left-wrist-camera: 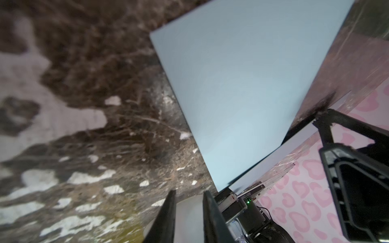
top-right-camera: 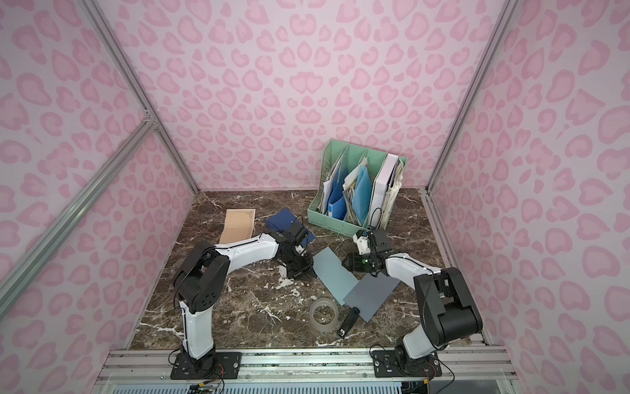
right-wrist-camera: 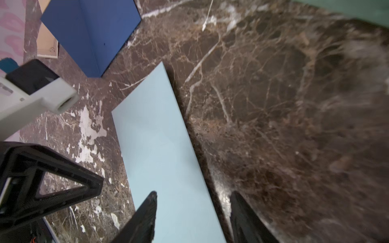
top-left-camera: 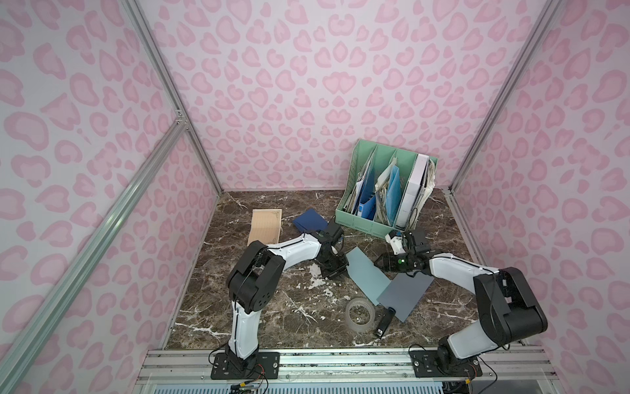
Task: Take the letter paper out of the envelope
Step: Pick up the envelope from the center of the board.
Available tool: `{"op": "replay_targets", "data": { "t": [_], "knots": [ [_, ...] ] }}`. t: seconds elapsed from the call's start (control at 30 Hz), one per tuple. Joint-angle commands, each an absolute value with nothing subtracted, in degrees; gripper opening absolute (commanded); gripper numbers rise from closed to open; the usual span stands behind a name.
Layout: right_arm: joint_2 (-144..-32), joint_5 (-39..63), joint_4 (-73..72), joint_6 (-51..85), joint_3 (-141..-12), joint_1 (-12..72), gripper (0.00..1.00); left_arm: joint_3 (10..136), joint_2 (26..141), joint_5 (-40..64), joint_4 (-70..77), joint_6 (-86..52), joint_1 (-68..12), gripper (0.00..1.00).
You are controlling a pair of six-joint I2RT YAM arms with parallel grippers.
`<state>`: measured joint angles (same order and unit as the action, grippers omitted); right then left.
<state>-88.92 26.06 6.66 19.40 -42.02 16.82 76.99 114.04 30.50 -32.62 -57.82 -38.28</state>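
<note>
In both top views the table (top-left-camera: 272, 307) carries one letter (top-left-camera: 366, 273), one envelope (top-left-camera: 405, 295), one navy sheet (top-left-camera: 308, 220), one tan sheet (top-left-camera: 266, 227), one tape roll (top-left-camera: 360, 314), one stapler (top-left-camera: 383, 324) and one green rack (top-left-camera: 361, 223). Two arms reach over it. The rack holds papers, blue folders and a white binder, all standing on edge. The envelope holds the letter's near end, and the rest of the letter lies flat in mid-table. Its long axis runs diagonally: the free end points back-left toward the navy sheet, the tucked end near-right. The left gripper (top-left-camera: 335, 274) sits just beside the letter's left edge, and the right gripper (top-left-camera: 378, 262) is at its right edge.

In the left wrist view the fingers (left-wrist-camera: 210, 214) stand a narrow gap apart. Only a pale blur shows between them and nothing is visibly gripped. The letter's corner is just beside one finger.

In the right wrist view the fingers (right-wrist-camera: 145, 216) are about half spread and straddle the letter's long edge. One is over the sheet and one over bare table, and they grip nothing.
</note>
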Motion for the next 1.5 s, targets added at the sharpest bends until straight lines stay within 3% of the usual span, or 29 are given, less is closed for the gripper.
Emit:
{"op": "replay_targets", "data": {
  "t": [0.0, 0.5, 0.87, 1.1, 1.47],
  "knots": [
    [-89.3, 26.5, 3.5, 18.4, -41.4, 16.6, 0.58, 77.3, 114.4, 28.6, -30.8, -56.7, -38.6, 0.25],
    [-96.2, 36.4, 3.8, 14.5, -43.7, 15.7, 0.57, 78.6, 118.7, 28.5, -32.8, -55.7, -38.6, 0.12],
    [-95.2, 42.9, 7.3, 14.5, -46.1, 15.1, 0.43, 79.7, 120.9, 26.3, -35.2, -54.9, -38.2, 0.08],
    [-94.8, 46.1, 9.4, 14.3, -48.3, 14.6, 0.26, 80.5, 121.9, 24.9, -36.2, -54.0, -37.4, 0.07],
    [-97.2, 44.1, 13.0, 11.7, -49.0, 15.8, 0.25, 80.7, 121.7, 24.2, -36.6, -53.2, -36.9, 0.06]
  ]
}}
